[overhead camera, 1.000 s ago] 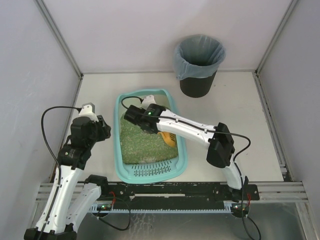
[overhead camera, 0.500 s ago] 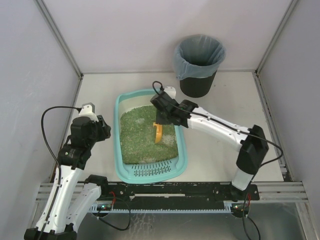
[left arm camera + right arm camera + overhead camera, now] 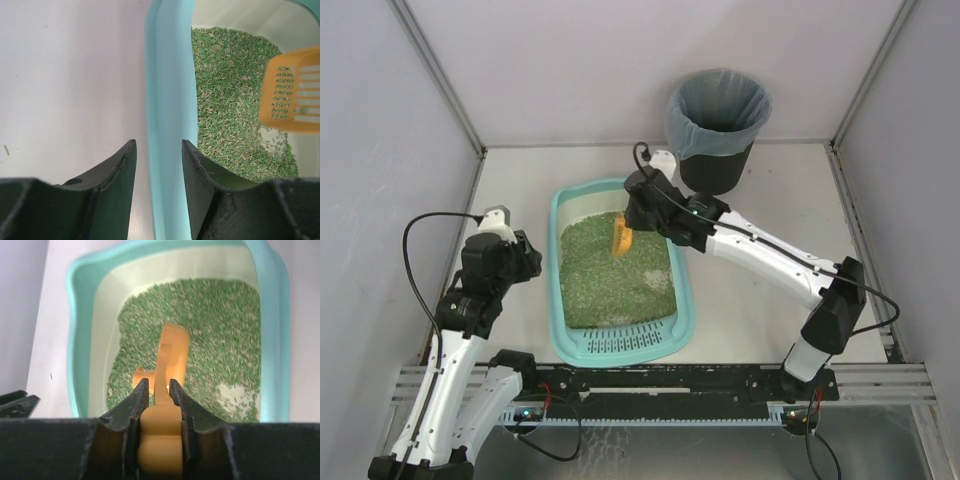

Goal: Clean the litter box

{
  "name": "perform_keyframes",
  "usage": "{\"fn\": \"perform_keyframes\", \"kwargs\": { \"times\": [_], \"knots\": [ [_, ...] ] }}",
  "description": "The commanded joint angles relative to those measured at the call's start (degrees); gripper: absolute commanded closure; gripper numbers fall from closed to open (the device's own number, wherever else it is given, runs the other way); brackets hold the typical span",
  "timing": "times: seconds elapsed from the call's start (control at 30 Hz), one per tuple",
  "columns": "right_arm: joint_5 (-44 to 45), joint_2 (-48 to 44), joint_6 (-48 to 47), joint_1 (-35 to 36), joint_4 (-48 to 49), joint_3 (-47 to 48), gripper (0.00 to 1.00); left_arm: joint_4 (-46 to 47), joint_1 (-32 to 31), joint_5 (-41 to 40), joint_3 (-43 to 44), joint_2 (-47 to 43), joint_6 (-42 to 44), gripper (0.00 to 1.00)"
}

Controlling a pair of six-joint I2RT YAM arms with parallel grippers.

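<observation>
The light-teal litter box lies in the middle of the table with green litter and its slotted grate at the near end. My left gripper is at its left rim. In the left wrist view my left gripper straddles that rim, part open. My right gripper is shut on the handle of the orange slotted scoop. It holds the scoop over the litter at the far end. In the right wrist view my right gripper pinches the scoop above the box.
A black round bin with a grey-blue bag stands at the far right, just behind my right wrist. Grey walls close the table on the left, back and right. A bare patch shows in the litter.
My right arm has raised the scoop higher above the litter. The left arm has not moved.
</observation>
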Motion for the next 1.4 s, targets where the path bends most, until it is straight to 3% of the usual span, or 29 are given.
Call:
{"fn": "perform_keyframes", "kwargs": {
  "times": [0.0, 0.27, 0.4, 0.97, 1.37],
  "knots": [
    [12.5, 5.74, -6.4, 3.36, -10.66, 14.21, 1.0, 0.93, 0.61, 0.55, -0.44, 0.02, -0.51, 0.54],
    [22.08, 24.01, -9.42, 5.33, -37.43, 41.91, 1.0, 0.75, 0.81, -0.2, -0.36, -0.38, -0.64, 0.54],
    [25.55, 29.11, -9.58, 5.42, -43.16, 46.98, 1.0, 0.84, 0.93, -0.48, -0.4, -0.67, -0.77, 0.54],
    [26.03, 36.39, -17.36, 1.92, -40.07, 44.0, 1.0, 0.92, 1.4, 0.19, -0.44, 0.01, -0.77, 0.54],
    [2.79, 34.08, -23.6, -1.5, -23.99, 42.08, 1.0, 0.93, 1.67, 0.58, -0.4, 0.35, -0.68, 0.54]
  ]
}}
